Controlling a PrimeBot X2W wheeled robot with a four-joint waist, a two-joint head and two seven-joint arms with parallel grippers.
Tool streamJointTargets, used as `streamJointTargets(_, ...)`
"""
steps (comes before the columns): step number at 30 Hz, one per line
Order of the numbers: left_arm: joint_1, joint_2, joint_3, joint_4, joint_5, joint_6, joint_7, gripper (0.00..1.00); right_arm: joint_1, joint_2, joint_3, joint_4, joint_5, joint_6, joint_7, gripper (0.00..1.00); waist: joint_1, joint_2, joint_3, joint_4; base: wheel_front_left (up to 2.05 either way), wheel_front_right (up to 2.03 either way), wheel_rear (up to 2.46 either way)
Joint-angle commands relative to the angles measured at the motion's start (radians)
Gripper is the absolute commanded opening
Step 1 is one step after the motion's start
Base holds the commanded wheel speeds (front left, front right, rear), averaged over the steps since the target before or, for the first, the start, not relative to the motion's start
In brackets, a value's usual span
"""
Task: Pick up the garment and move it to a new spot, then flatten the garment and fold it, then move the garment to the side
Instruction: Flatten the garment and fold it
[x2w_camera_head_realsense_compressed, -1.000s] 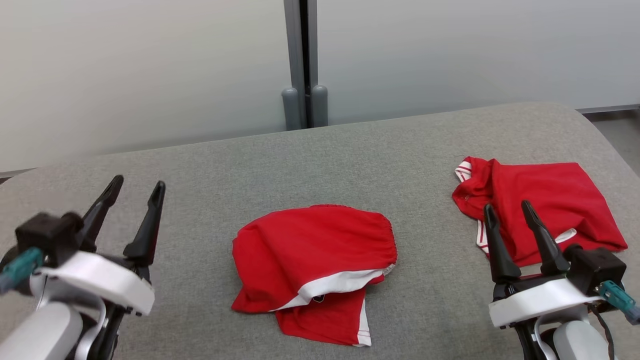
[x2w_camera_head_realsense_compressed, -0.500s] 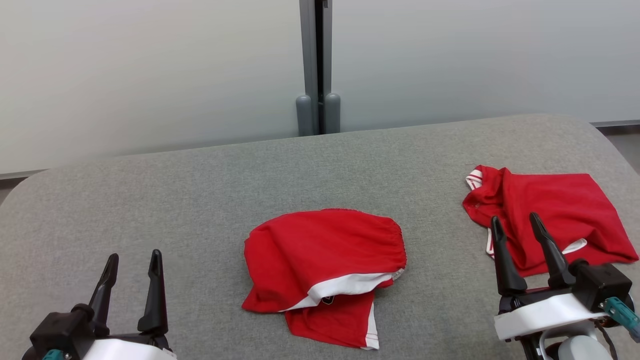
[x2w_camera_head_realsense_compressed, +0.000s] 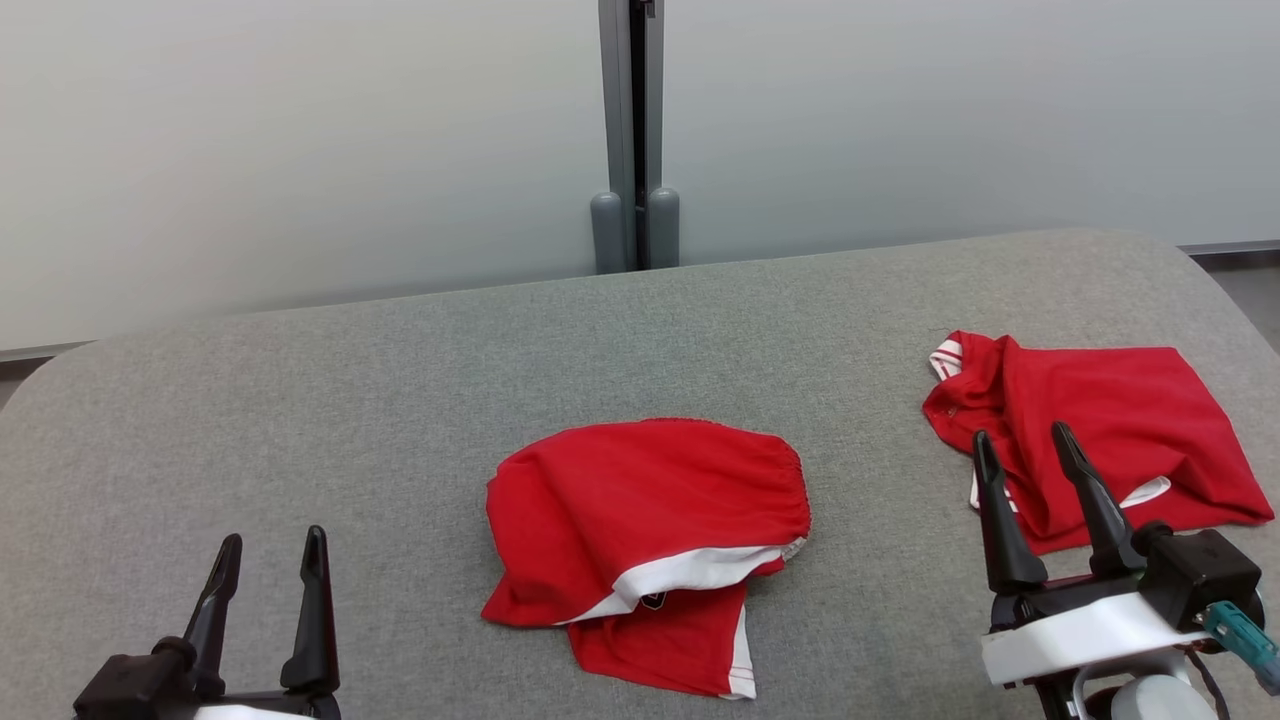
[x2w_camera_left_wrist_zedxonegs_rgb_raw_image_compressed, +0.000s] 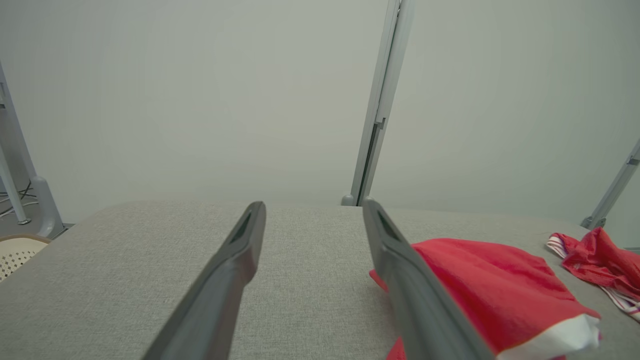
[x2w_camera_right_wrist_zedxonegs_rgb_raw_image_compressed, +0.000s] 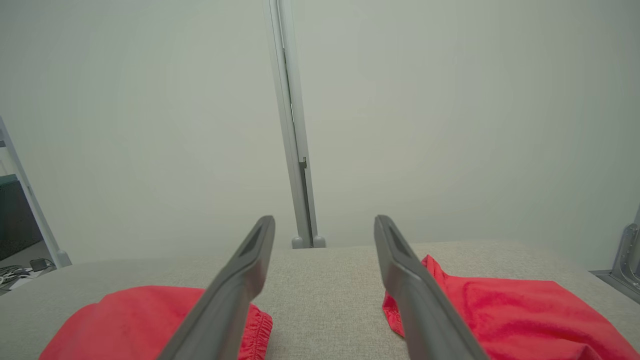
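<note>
A red garment with white trim (x2w_camera_head_realsense_compressed: 640, 510) lies loosely folded at the middle of the grey padded table (x2w_camera_head_realsense_compressed: 400, 400); it also shows in the left wrist view (x2w_camera_left_wrist_zedxonegs_rgb_raw_image_compressed: 480, 280) and the right wrist view (x2w_camera_right_wrist_zedxonegs_rgb_raw_image_compressed: 125, 320). A second red garment with white-striped edges (x2w_camera_head_realsense_compressed: 1110, 420) lies crumpled at the right (x2w_camera_right_wrist_zedxonegs_rgb_raw_image_compressed: 510, 310) (x2w_camera_left_wrist_zedxonegs_rgb_raw_image_compressed: 595, 255). My left gripper (x2w_camera_head_realsense_compressed: 273, 542) is open and empty at the lower left, well clear of both (x2w_camera_left_wrist_zedxonegs_rgb_raw_image_compressed: 313, 205). My right gripper (x2w_camera_head_realsense_compressed: 1021, 437) is open and empty, its fingertips over the near edge of the right garment (x2w_camera_right_wrist_zedxonegs_rgb_raw_image_compressed: 325, 220).
A pale partition wall with a grey post (x2w_camera_head_realsense_compressed: 633, 130) stands behind the table. The table's rounded corners (x2w_camera_head_realsense_compressed: 1190, 260) fall away at the right and left. A perforated beige seat edge (x2w_camera_left_wrist_zedxonegs_rgb_raw_image_compressed: 15, 250) shows off the table's left.
The head camera shifted, moving the whole picture. My left gripper drew back and down toward the bottom edge. The right gripper and both garments have hardly moved.
</note>
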Motion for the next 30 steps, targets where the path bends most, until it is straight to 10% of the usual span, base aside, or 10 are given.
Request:
streamJointTargets(1,-0.019,-0.001,0.008,0.005,0.009,-0.009,-0.004,1.00,-0.001,-0.009,0.001,-0.005,0.003,0.000,0.004,1.00,0.0000,0.0000,0.001,-0.001,0.00,0.00,0.00)
streamJointTargets(10,-0.033,-0.024,0.026,0.040,0.024,-0.049,-0.004,1.00,-0.014,-0.011,0.020,-0.006,0.015,0.000,0.005,1.00,0.0000,0.0000,0.008,-0.016,0.00,0.00,0.00)
streamJointTargets(30,-0.234,-0.040,-0.177,0.372,-0.077,-0.231,0.404,1.00,-0.068,-0.019,0.032,-0.015,0.020,0.000,0.006,1.00,0.0000,0.0000,0.107,-0.065,0.00,0.00,0.00)
